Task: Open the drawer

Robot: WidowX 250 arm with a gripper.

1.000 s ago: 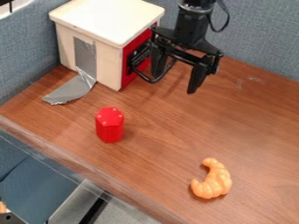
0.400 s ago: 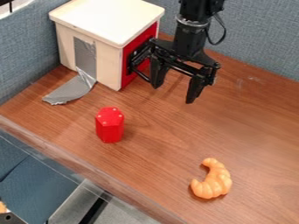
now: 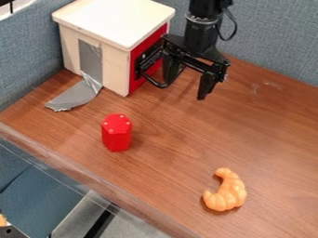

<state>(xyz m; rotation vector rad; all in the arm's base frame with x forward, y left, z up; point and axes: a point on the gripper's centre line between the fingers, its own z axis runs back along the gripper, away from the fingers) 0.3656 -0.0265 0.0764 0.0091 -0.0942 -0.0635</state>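
The black two-finger gripper (image 3: 184, 92) hangs with its fingers spread and nothing between them, beside the looped black handle (image 3: 151, 80) of a small cabinet drawer with a red front (image 3: 135, 85). Whether a finger sits inside the loop cannot be told from here. The drawer appears closed, set in the side of a pale box with a cream lid (image 3: 115, 21), at the back of a brown wood-grain table (image 3: 162, 172). The job looks to be at the hooking stage; the next move calls for a finger behind the handle, then a straight pull away from the box. A slip off the loop seems the likeliest trouble. Silver tape (image 3: 74, 95) runs down the box onto the tabletop. A red hexagonal block (image 3: 116, 134) stands to one side of the likely pull, an orange toy croissant (image 3: 227, 193) farther out.
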